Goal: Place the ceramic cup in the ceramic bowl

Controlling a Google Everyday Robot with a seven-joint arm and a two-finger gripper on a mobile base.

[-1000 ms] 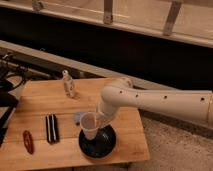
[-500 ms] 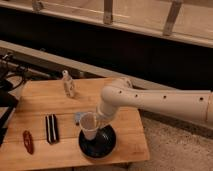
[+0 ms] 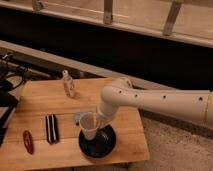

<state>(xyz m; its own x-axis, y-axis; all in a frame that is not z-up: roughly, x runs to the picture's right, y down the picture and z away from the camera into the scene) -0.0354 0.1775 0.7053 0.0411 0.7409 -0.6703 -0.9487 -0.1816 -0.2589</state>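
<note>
Cup held over the bowl's left edge.

Camera view: the gripper (image 3: pixel 100 121), at the end of the white arm (image 3: pixel 150 102), clasps the ceramic cup (image 3: pixel 89 125) upright, above the left rim of the ceramic bowl (image 3: pixel 99 143) on the wooden table (image 3: pixel 40 102). A pale-blue object (image 3: pixel 78 117) sits just behind the cup; a dark striped item (image 3: pixel 51 128), a red object (image 3: pixel 28 141) and a small bottle (image 3: pixel 68 84) lie farther left.

We see a smooth off-white arm (image 3: pixel 155 100) of thick rounded tubular segments, dotted with small dark screw holes, and a bulbous joint; the gripper (image 3: pixel 100 121) sits at its left end.
</note>
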